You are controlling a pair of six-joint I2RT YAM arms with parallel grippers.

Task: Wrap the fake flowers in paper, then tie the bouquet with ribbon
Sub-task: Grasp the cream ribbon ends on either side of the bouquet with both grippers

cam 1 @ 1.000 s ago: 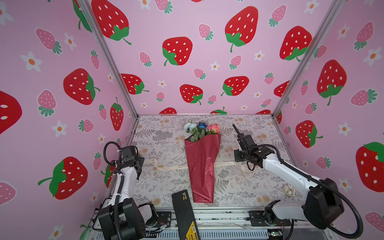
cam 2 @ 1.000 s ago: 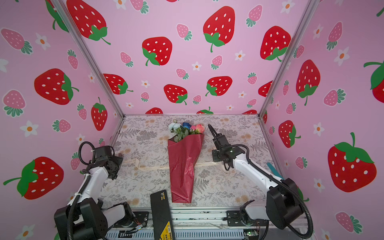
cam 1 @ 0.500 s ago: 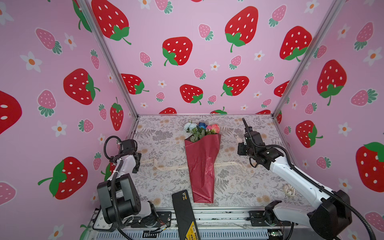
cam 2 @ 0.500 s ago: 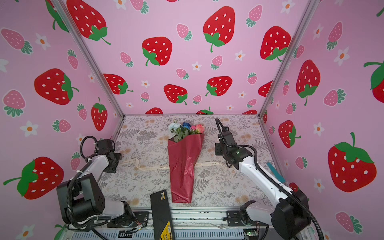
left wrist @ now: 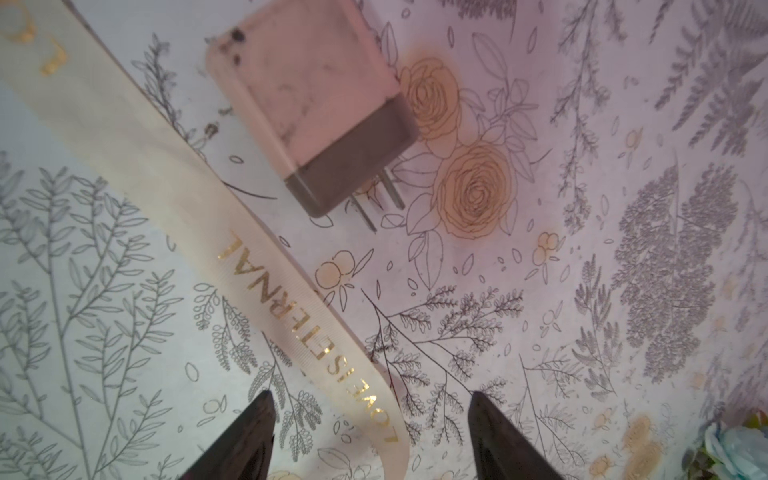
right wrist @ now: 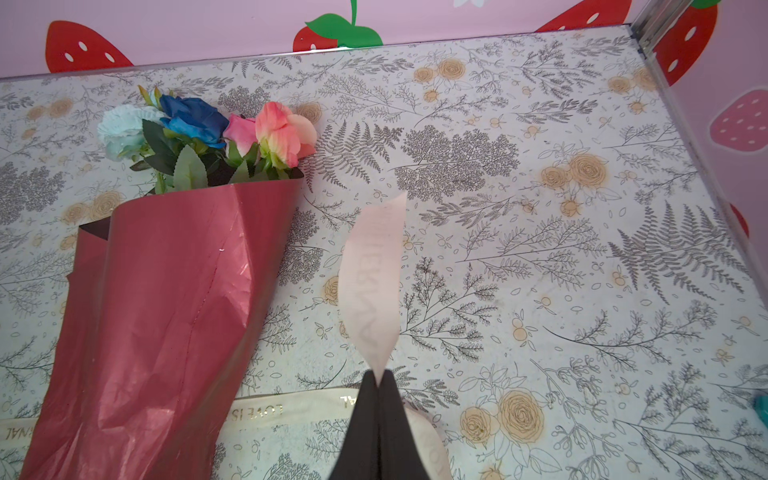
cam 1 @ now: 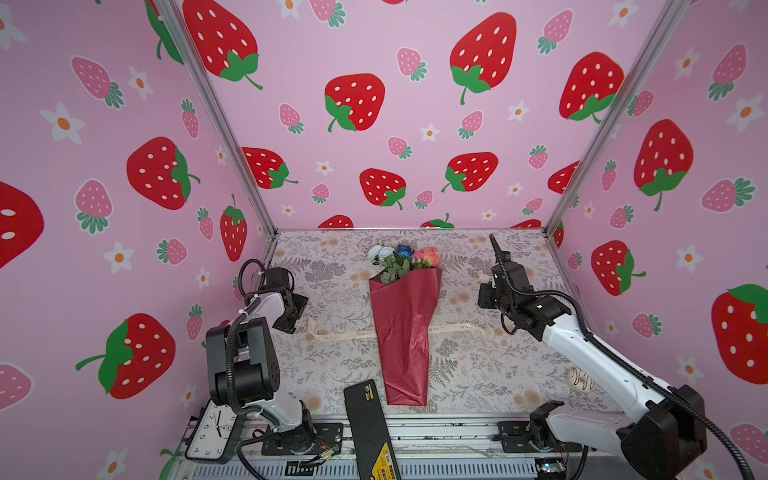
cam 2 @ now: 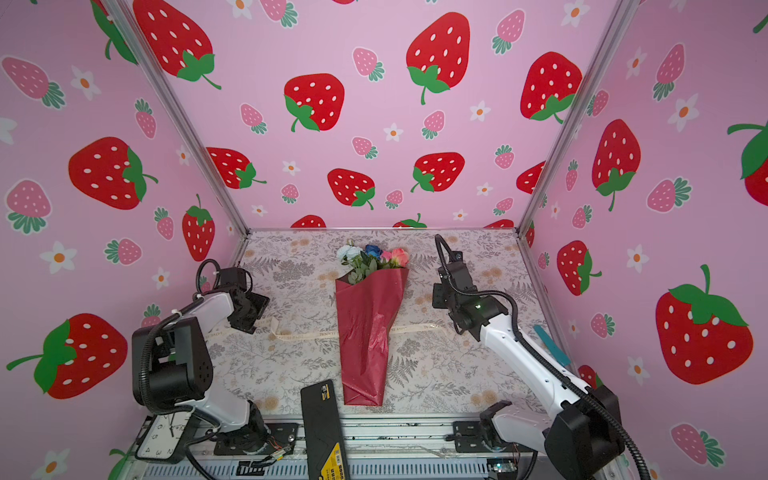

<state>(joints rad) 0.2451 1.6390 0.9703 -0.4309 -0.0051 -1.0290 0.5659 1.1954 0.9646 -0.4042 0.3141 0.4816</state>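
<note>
One bouquet (cam 1: 405, 332), one ribbon (cam 1: 345, 335), one charger (left wrist: 316, 104)

Strawberry-print pink walls (cam 1: 291, 41), floral tabletop (cam 1: 498, 365)

Both top views look down from high at the front over the whole floral table (cam 1: 332, 266); each wrist camera hangs close above it, and both wrist views catch the cream ribbon (left wrist: 266, 266)
</note>
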